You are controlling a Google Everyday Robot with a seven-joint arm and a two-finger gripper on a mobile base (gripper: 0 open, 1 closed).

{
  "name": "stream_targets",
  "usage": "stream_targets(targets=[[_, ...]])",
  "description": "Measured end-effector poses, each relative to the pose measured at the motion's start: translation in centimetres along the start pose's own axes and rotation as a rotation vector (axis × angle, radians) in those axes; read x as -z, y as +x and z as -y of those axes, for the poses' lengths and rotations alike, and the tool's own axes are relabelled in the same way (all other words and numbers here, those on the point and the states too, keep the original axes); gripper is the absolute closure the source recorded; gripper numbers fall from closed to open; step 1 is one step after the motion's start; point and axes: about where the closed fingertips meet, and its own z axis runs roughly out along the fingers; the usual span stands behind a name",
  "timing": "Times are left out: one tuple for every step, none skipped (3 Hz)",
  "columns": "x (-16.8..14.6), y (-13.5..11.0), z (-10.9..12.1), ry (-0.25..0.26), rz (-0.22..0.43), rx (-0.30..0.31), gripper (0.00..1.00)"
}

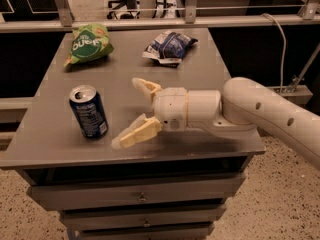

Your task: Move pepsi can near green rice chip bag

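I have the gripper [126, 112] low over the grey table [223, 64], at the middle of the frame, pointing left. Its two pale fingers [141, 132] are spread wide with nothing between them. The can [89, 111] stands upright at centre left, just beside the lower fingertip but apart from it. The green bag [89, 45] lies at the upper left corner, well away from the can. A blue and white bag [170, 46] sits at upper centre.
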Motion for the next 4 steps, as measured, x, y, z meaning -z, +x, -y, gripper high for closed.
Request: stream_targets(targets=[[-2.6,0.0,-0.1,-0.029,0.019,0.005,0.00],[-5.6,-0.4,-0.6,-0.078,0.041,0.009,0.00],[-6.9,-0.4,-1.0,-0.097,0.054,0.001,0.00],[-7.9,-0.4,-1.3,-0.122,0.071,-0.008,0.16]])
